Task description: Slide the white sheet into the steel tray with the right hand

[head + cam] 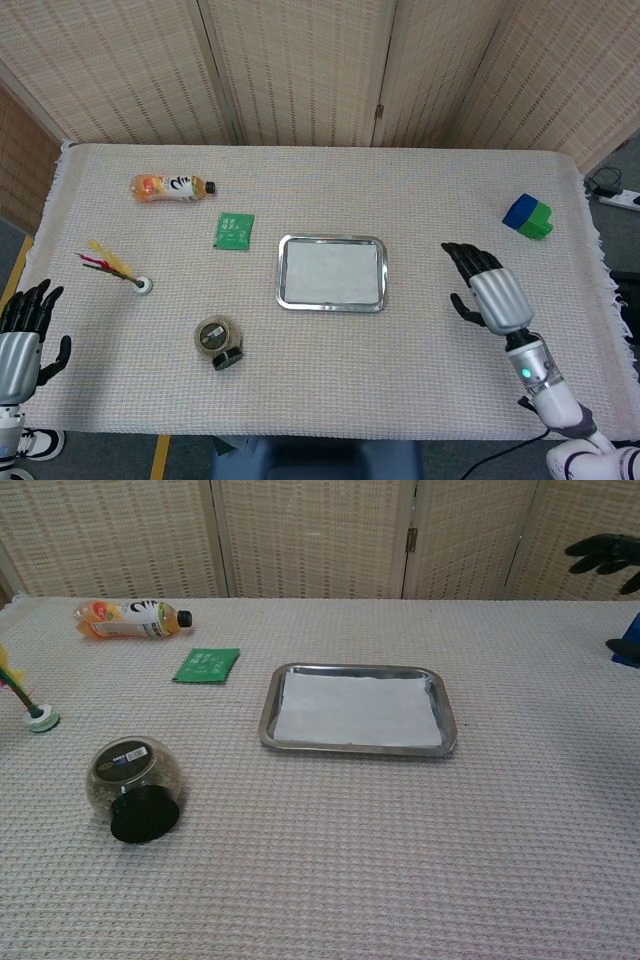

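Lay flat inside the steel tray (282, 292), white sheet (330, 272) wholly within. Hovered well right, right robot hand (492, 292) with fingers spread, empty. Judged done; nothing further needed.

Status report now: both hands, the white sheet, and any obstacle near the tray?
Right hand open, clear of steel tray. Left hand open at table edge. White sheet lies flat inside tray. Nothing in the way.

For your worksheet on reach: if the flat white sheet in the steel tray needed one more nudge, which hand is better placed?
The right hand: it hovers open just beside the rectangular steel tray holding the flat white sheet. The left hand hovers at the table's left edge.
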Motion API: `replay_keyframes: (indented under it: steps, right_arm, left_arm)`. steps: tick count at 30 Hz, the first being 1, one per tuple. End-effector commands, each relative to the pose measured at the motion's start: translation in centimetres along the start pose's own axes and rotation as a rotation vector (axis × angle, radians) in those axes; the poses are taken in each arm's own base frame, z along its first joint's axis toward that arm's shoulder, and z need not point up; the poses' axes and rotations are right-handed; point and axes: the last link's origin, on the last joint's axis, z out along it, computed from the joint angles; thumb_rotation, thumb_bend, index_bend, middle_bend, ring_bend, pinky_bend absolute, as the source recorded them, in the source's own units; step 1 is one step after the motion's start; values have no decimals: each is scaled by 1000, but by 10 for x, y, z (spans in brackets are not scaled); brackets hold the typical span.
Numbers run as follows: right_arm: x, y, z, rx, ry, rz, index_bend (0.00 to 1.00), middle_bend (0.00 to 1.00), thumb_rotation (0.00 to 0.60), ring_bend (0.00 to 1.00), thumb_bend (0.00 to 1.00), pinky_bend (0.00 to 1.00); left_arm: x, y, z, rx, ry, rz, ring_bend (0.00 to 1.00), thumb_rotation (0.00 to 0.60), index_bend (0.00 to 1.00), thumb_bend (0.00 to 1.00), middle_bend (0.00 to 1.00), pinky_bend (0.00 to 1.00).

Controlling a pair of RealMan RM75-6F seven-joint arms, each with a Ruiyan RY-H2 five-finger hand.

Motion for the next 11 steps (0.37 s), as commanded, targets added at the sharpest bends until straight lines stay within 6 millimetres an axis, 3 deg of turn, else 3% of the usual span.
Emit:
replay_keyframes:
  steps: [1,6,11]
  right_arm:
    - [-7,27,-71,-70,21,-143,0,40,600,24,489,47]
    - [-13,41,-106,-162,-4,-171,0,0,600,0,489,0]
    - [-12,43,-110,-158,-6,-143,0,0,600,0,489,0]
  left_arm:
    - [-1,0,0,-3,-5,4,0,600,0,583,0,65]
    - [-4,2,-2,2,-47,23,0,600,0,583,0,39]
    - [-2,8,-6,-10,-55,46,0,600,0,582,0,20]
